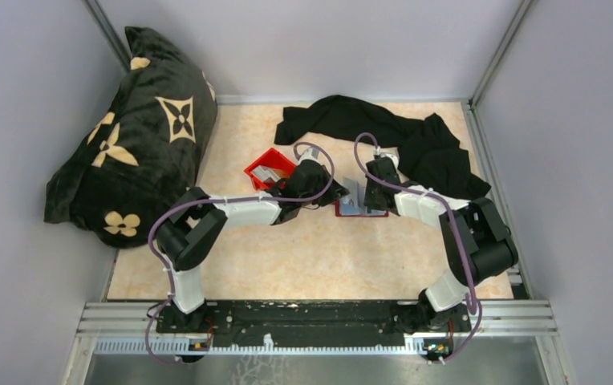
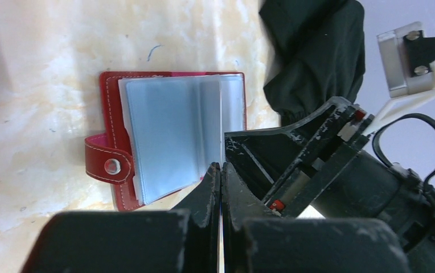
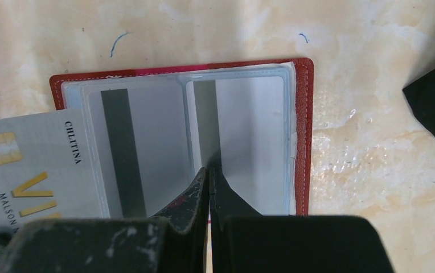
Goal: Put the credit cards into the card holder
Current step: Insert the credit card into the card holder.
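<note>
Right wrist view shows you the right fingers pressed together, empty, above the open card holder at the middle of the desk, and your left fingers likewise closed, holding a printed card.

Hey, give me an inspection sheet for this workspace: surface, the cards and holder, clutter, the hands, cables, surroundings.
Surface: beige marbled tabletop, with small pen marks near the holder.
Job's things: card holder lies open, red cover down. Striped cards sit in its clear sleeves. One printed card overlaps its left edge. What look like more cards are in the red bin.
Clutter: black patterned pillow at left, black cloth at the back.
Hands: left hand shut, tips at the sleeves. Right hand shut, tips over the centre fold. Nothing seen between the right fingers; the left hold the printed card.
Cables: purple cables loop along both arms.
Surroundings: grey walls, metal rail under the bases.
</note>
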You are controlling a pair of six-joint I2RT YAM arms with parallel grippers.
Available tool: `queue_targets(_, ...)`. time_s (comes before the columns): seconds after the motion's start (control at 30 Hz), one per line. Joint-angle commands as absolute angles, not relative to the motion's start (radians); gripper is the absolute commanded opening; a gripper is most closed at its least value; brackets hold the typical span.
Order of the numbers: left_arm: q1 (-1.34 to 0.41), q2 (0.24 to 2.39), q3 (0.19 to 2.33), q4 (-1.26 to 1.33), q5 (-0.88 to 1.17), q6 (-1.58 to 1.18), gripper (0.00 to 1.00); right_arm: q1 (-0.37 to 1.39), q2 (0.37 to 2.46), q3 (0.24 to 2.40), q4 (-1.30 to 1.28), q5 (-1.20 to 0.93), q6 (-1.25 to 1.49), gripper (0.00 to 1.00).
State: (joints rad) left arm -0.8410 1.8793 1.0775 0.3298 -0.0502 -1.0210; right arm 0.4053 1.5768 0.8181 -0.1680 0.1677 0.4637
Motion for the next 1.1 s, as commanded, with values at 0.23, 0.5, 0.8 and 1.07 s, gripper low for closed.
queue_targets(0.23,-0.864,1.927,1.151,0.342,-0.037,-1.020,0.00,0.357,1.474,0.783,-0.177,0.233,0.474,0.00)
queue_targets(0.5,-0.871,1.927,1.172,0.303,-0.073,-0.991,0.00,0.321,1.464,0.787,-0.182,0.211,0.470,0.00)
queue_targets(0.8,-0.859,1.850,1.097,0.203,-0.211,-0.926,0.00,0.321,1.481,0.779,-0.166,0.173,0.464,0.00)
queue_targets(1.07,-0.837,1.837,1.053,0.203,-0.183,-0.914,0.00,0.322,1.500,0.776,-0.167,0.184,0.464,0.00)
